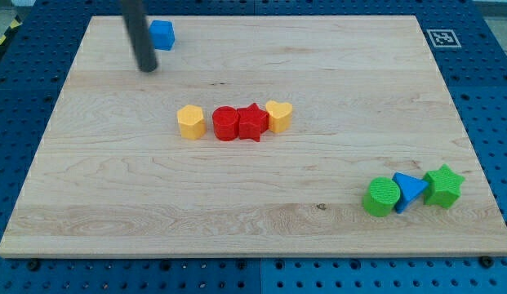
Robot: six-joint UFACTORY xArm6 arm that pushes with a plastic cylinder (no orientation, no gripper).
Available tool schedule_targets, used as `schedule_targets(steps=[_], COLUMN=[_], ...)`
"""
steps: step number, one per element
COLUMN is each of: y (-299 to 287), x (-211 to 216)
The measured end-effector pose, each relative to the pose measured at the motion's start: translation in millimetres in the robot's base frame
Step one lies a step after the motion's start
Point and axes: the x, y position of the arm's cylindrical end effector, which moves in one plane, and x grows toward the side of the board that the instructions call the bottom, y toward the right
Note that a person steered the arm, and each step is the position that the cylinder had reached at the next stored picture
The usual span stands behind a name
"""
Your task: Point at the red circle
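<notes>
The red circle (225,123) lies near the middle of the wooden board (253,212), touching a red star (252,122) on its right. A yellow hexagon (190,122) sits just to its left, with a small gap. A yellow heart (278,116) touches the red star's right side. My tip (147,68) is at the upper left of the board, well up and left of the red circle and just below-left of a blue cube (162,34).
At the lower right a green circle (382,197), a blue triangle (408,192) and a green star (443,185) stand in a tight row. A printed marker tag (443,37) lies off the board's upper right corner.
</notes>
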Motion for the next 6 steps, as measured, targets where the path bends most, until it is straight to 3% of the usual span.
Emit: schedule_targets(steps=[1,2,3,4,5,6], y=[-36.5,-24.5,38.9,114.8,155.8,160.5], x=[38.9,112.3,153.8,161.7,138.1,126.5])
